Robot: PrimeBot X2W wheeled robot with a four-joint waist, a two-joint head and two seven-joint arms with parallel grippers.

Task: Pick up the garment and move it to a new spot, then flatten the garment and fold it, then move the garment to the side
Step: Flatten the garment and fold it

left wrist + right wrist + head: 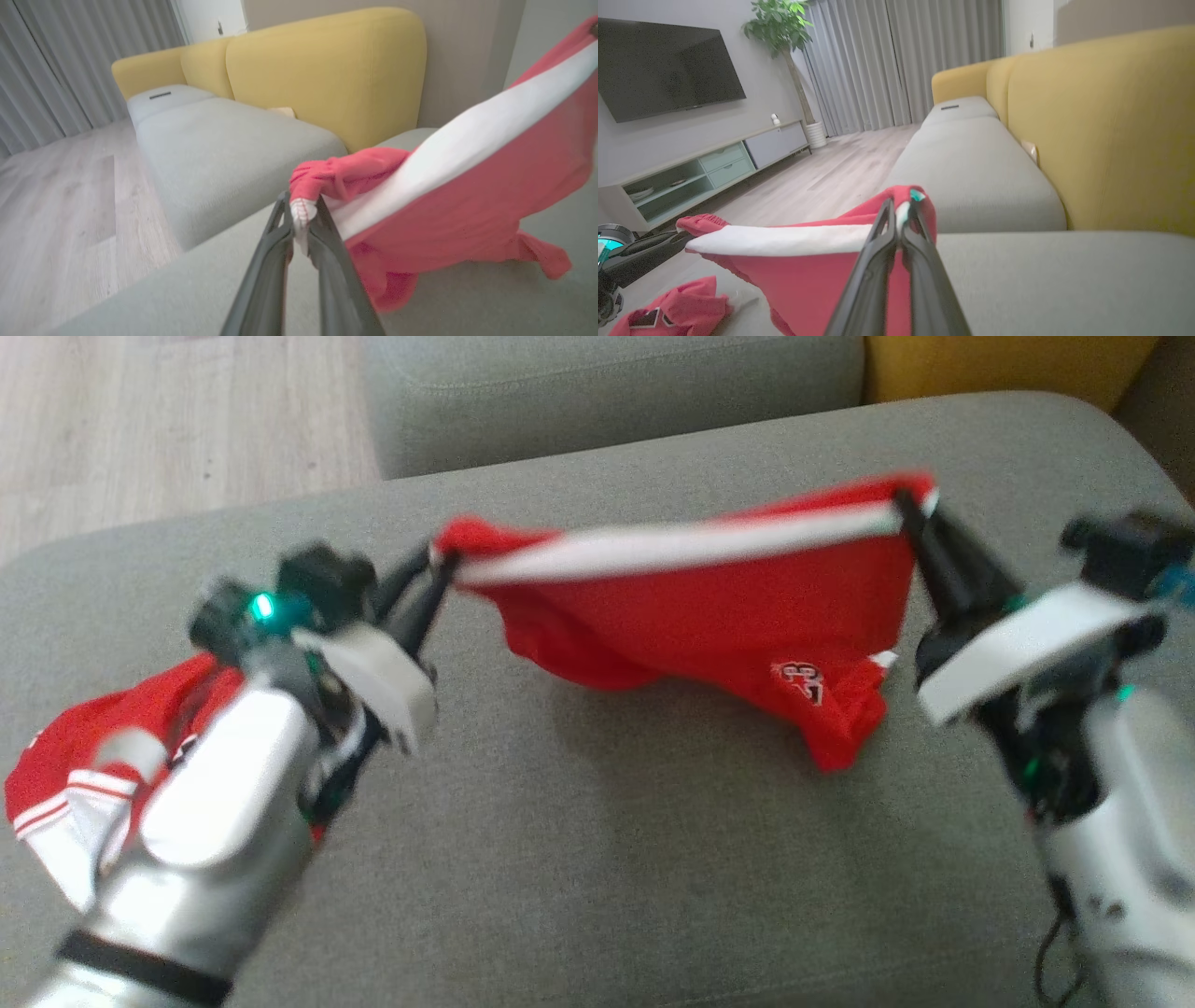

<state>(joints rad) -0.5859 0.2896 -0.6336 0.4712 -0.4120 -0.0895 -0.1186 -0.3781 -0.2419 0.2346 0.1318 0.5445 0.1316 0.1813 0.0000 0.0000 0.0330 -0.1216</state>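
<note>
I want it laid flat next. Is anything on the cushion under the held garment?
Nothing visible lies on the grey cushion under the red garment held between the left gripper and right gripper. A second red-and-white garment lies apart, beside the left forearm.

L end effector (439, 562) & R end effector (904, 504) pinched shut.

Grey sofa cushion (597, 859); a red-and-white jersey (75, 756) lies crumpled at its left edge.
</note>
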